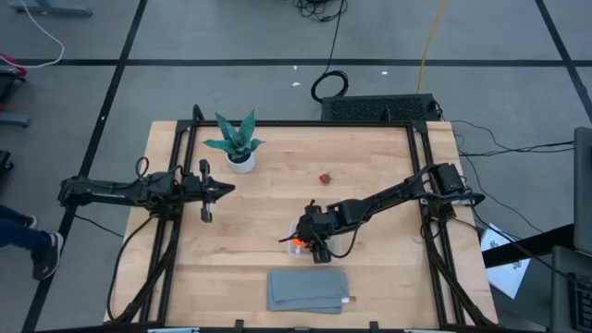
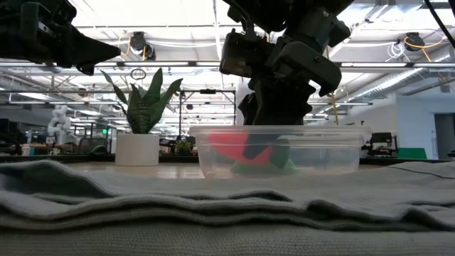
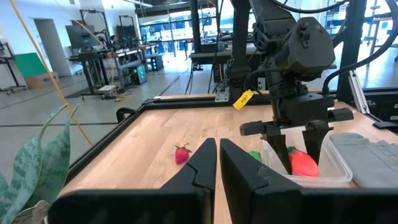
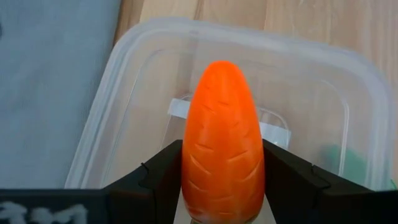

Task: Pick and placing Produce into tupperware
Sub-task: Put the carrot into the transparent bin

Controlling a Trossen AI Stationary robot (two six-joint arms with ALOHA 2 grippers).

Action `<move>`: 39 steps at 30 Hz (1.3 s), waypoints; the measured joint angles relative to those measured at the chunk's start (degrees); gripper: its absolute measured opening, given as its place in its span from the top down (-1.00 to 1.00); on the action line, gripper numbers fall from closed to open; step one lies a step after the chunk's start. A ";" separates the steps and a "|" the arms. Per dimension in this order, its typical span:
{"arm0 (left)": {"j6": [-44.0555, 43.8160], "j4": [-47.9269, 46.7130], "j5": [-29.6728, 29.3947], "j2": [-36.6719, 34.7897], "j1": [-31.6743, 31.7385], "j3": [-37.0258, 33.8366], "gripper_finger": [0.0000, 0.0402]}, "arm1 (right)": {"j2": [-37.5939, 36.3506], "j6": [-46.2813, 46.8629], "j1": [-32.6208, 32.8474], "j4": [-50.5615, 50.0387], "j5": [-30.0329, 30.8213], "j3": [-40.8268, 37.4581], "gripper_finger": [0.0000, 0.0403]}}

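The clear tupperware [image 1: 310, 248] stands on the table behind the grey cloth [image 1: 310, 289]. My right gripper [image 1: 310, 236] reaches down into it, shut on the orange carrot [image 4: 222, 143]; the carrot's green tip is hidden. The green pod [image 4: 348, 165] lies just behind the tub [image 2: 284, 160]. The red berry [image 1: 324, 178] lies on the bare wood farther back and also shows in the left wrist view [image 3: 181, 154]. My left gripper [image 1: 217, 190] is shut and empty, above the table's left part near the plant. My right gripper pinches the carrot's thick part [image 4: 205, 186] between its two fingers [image 4: 158, 177], one on each side. The fingers come from above, pointing down into the tub. The carrot lies along the fingers, narrow end [image 4: 222, 71] forward, inside the tub walls [image 2: 234, 146]. I cannot tell whether it touches the tub's floor.
A teal-leaved plant in a white pot [image 1: 239, 146] stands at the back left, close to my left gripper. The grey folded cloth lies at the table's near edge. Black frame rails [image 1: 171, 231] run along the table's left and right sides.
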 joint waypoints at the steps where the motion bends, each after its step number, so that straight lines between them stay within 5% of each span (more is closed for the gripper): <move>1: 0.00 0.00 0.00 0.00 0.02 0.00 0.87 | 0.00 0.49 0.00 -0.40 0.00 0.00 0.06; 39: -0.76 -0.02 -0.02 0.00 0.02 0.00 0.87 | 0.00 4.27 -0.24 -1.60 0.41 0.00 0.05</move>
